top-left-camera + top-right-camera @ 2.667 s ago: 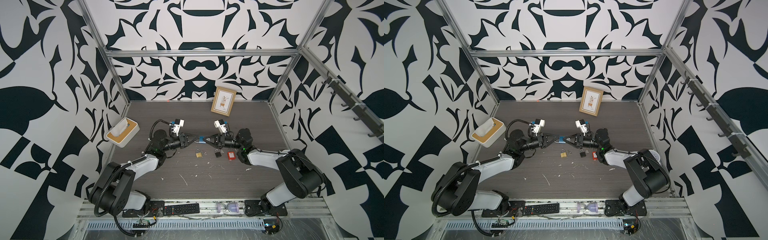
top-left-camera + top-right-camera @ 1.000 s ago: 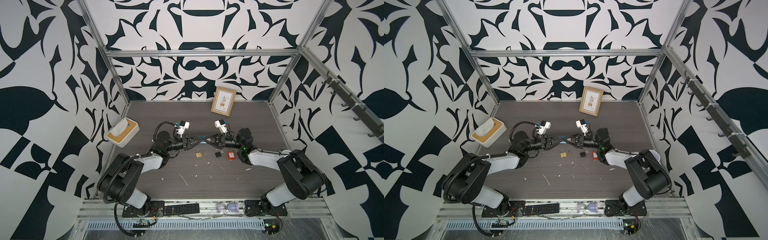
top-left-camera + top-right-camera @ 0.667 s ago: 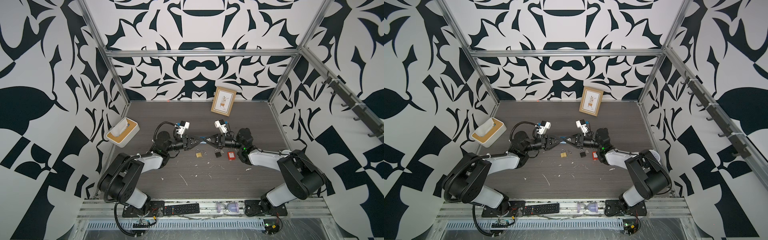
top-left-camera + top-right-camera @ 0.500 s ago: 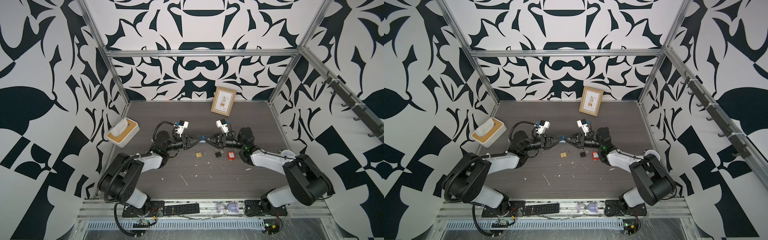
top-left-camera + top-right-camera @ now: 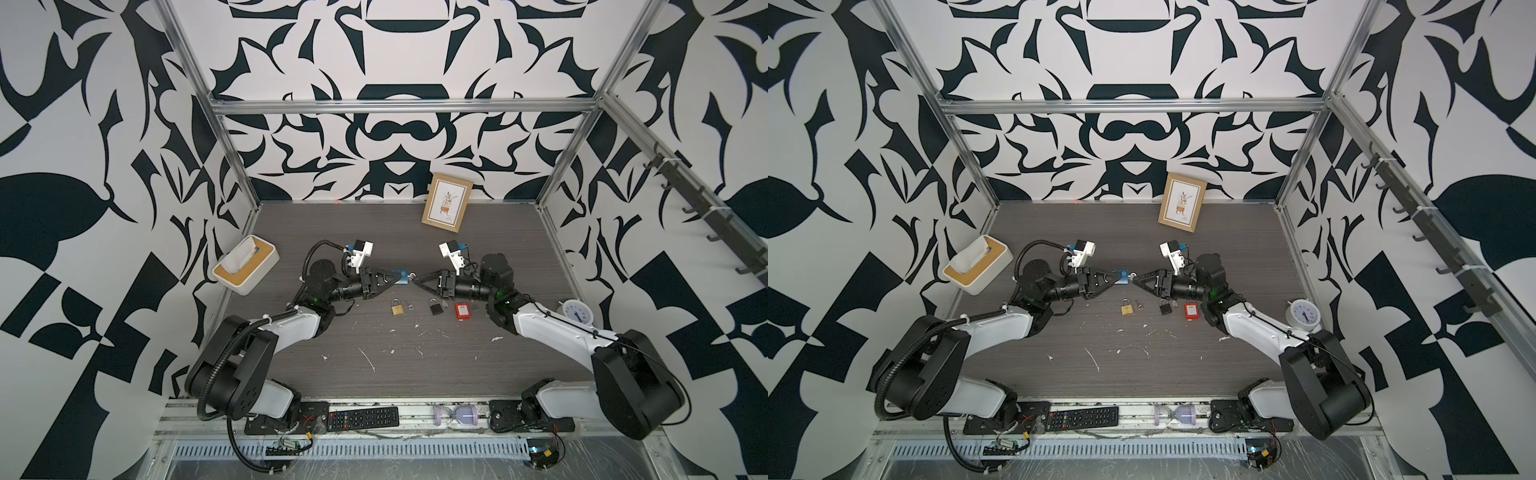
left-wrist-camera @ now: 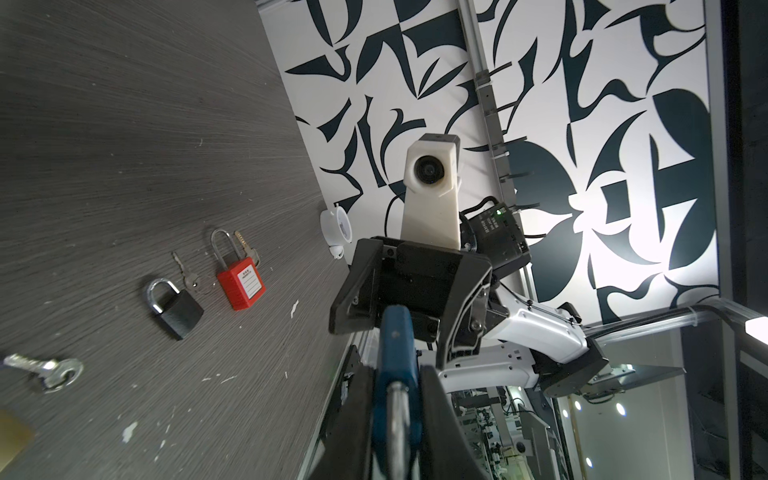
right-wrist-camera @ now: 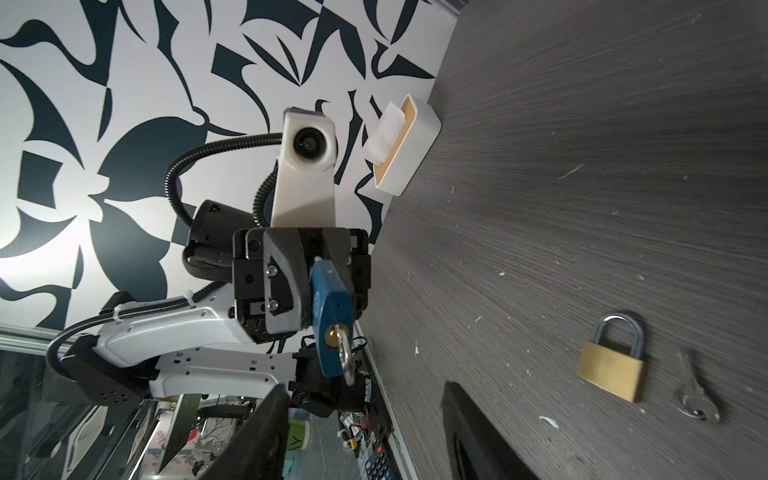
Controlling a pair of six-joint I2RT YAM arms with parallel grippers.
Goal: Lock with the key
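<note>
My left gripper [image 5: 394, 279] is shut on a blue padlock [image 5: 401, 276], held level above the table's middle; its silver shackle runs back between the jaws in the left wrist view, where the blue padlock [image 6: 397, 345] fills the gap. A silver key [image 7: 343, 355] sticks out of the keyhole in the blue padlock [image 7: 330, 316]. My right gripper [image 7: 365, 415] is open, its two black fingers [image 7: 266, 436] spread wide to either side and just short of the key. In both top views the key [image 5: 1133, 275] sits between the two gripper tips.
A brass padlock [image 5: 398, 308] with a loose key [image 5: 410, 306], a black padlock [image 5: 435, 308] and a red padlock [image 5: 462, 311] lie on the table below the grippers. A tissue box [image 5: 245, 270] stands at the left, a picture frame [image 5: 446, 208] at the back, a clock [image 5: 575, 311] at the right.
My right gripper has opened, let go of the key and drawn back a little to the right. The left gripper still holds the blue padlock in the same place.
</note>
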